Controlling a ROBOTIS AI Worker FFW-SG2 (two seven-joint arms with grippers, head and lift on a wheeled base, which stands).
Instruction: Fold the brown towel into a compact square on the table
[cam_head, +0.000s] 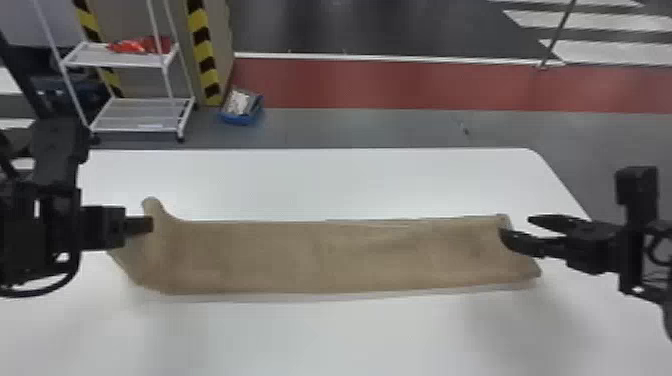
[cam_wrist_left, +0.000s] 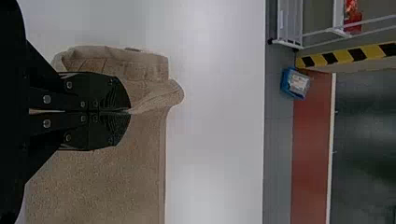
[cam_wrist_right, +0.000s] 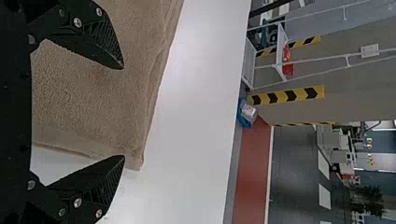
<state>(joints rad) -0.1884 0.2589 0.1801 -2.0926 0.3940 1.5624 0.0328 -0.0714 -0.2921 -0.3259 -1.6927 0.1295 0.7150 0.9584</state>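
Across the white table (cam_head: 300, 335), the brown towel (cam_head: 320, 257) lies in a long strip, one end clamped in the left gripper (cam_head: 151, 225), gripped cloth concealed, the other partly obscured by the right gripper (cam_head: 515, 228), fingers apart.

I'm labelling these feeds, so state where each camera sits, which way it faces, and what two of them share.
Head view: on the head, facing forward and down at the towel on the table; left gripper and right gripper show.
Left wrist view: on the left wrist, facing across the table past its gripper, shut on the towel.
Right wrist view: on the right wrist, facing likewise past its open gripper.
Both wrist views share the blue bin.
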